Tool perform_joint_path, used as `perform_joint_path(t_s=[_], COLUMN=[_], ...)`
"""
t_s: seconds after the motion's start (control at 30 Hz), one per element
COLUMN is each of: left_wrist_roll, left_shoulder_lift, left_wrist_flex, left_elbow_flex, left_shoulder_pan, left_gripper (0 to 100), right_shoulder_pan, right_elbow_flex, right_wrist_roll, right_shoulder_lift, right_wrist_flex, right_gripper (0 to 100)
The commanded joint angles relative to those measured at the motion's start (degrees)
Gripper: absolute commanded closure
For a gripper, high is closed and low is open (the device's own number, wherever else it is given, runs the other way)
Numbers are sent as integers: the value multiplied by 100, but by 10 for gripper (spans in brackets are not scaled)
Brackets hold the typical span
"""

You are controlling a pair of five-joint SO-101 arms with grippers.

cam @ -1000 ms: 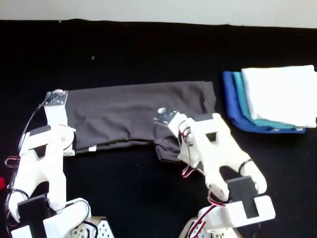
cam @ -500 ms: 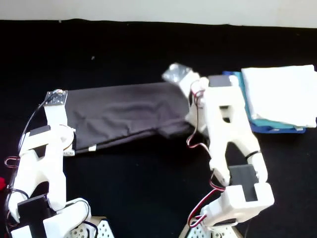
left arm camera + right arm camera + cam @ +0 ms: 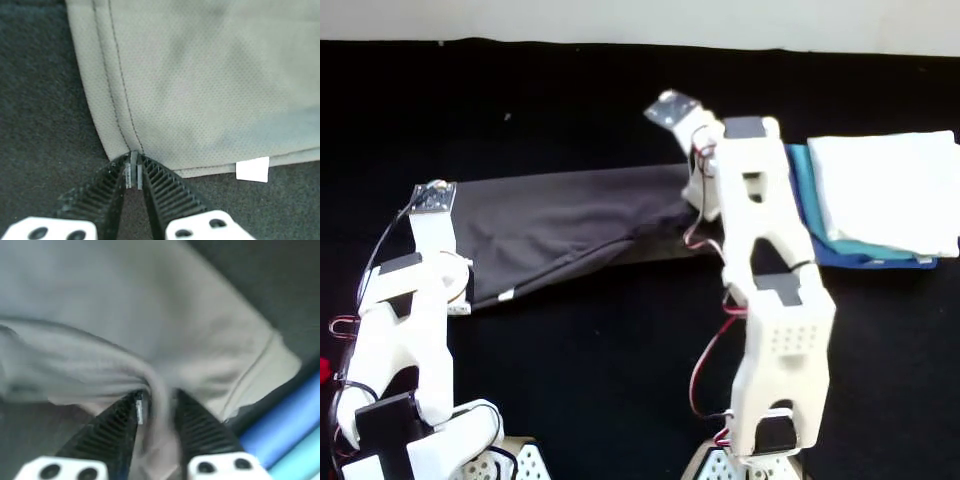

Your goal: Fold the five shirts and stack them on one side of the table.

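A dark grey shirt (image 3: 560, 225) lies spread across the middle of the black table (image 3: 570, 90). My left gripper (image 3: 468, 303) is at its near left corner, shut on the stitched hem (image 3: 134, 167); a white tag (image 3: 252, 169) lies close beside it. My right gripper (image 3: 688, 205) is at the shirt's right end, beside the stack, opening on a bunched fold of the grey fabric (image 3: 155, 405), which is raised off the table. Folded shirts are stacked at the right: white (image 3: 885, 190) on top, teal (image 3: 808, 190) and blue (image 3: 820, 250) beneath.
The right arm (image 3: 760, 250) stretches from the near edge over the table, just left of the stack. The stack's blue edge (image 3: 285, 415) lies close to the right gripper. Bare black cloth lies behind and in front of the shirt.
The right arm has swung from the shirt's near right edge toward the far side and the stack, dragging that part of the grey shirt up and over. The left arm kept still.
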Motion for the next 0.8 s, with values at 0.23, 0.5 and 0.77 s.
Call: perform_joint_path(t_s=[0.23,0.5,0.77], left_wrist_roll=[44,53,62], left_shoulder_lift=[22,-57,-1270], left_wrist_flex=[-193,-176,1899], left_elbow_flex=[22,-57,-1385], left_shoulder_pan=[66,48,48], left_gripper=[992,992,979], right_shoulder_pan=[171,154,259], right_elbow_flex=[-2844,-4470,-4558], right_wrist_roll=[-1697,-1670,-1925], right_shoulder_lift=[1165,1165,866], right_wrist_flex=[321,2185,2264], right_gripper=[816,816,817])
